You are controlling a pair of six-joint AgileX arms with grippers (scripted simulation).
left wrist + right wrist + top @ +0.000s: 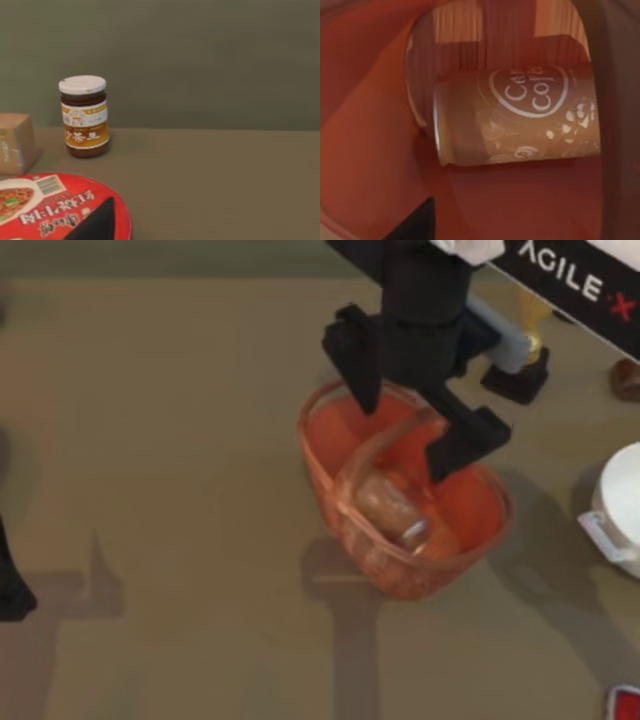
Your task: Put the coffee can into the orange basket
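Observation:
The coffee can lies on its side inside the orange basket, under the arched handle. In the right wrist view the tan coffee can with white print rests on the orange basket floor. My right gripper hangs open just above the basket, its two black fingers spread wide and apart from the can. One fingertip shows in the right wrist view. My left arm stays parked at the table's left edge, one fingertip in its wrist view.
A white pot stands at the right edge, a red item at the bottom right, a gold trophy on a black base behind the basket. Near the left arm are a sauce jar, a red noodle bowl and a brown box.

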